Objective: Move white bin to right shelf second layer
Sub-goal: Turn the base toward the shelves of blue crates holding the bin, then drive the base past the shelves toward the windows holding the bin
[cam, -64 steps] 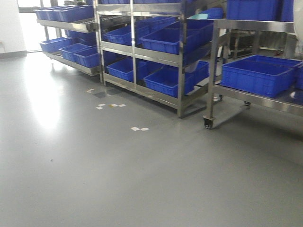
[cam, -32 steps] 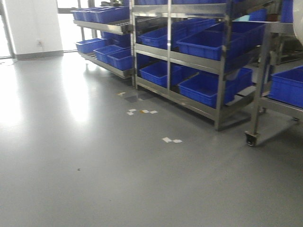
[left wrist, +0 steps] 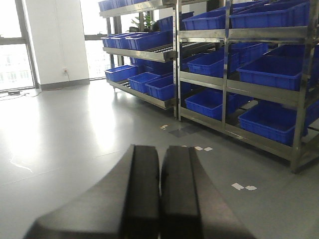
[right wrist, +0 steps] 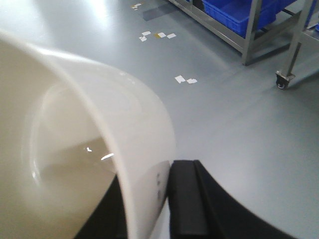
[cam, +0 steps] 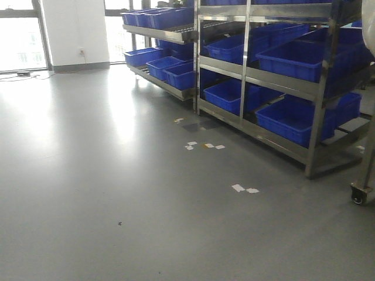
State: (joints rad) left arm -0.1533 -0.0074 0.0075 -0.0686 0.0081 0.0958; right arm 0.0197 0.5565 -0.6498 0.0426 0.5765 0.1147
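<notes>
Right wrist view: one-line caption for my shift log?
Right gripper clamped on the white bin, held above grey floor with tape marks; steel rack with blue crate at top right.

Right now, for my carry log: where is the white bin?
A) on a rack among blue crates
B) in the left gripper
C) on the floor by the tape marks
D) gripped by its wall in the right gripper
D: the right wrist view shows the white bin with its wall between the right gripper fingers; the left gripper is shut and empty.

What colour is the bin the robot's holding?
The bin is cream-white, clearest in the right wrist view.
</notes>
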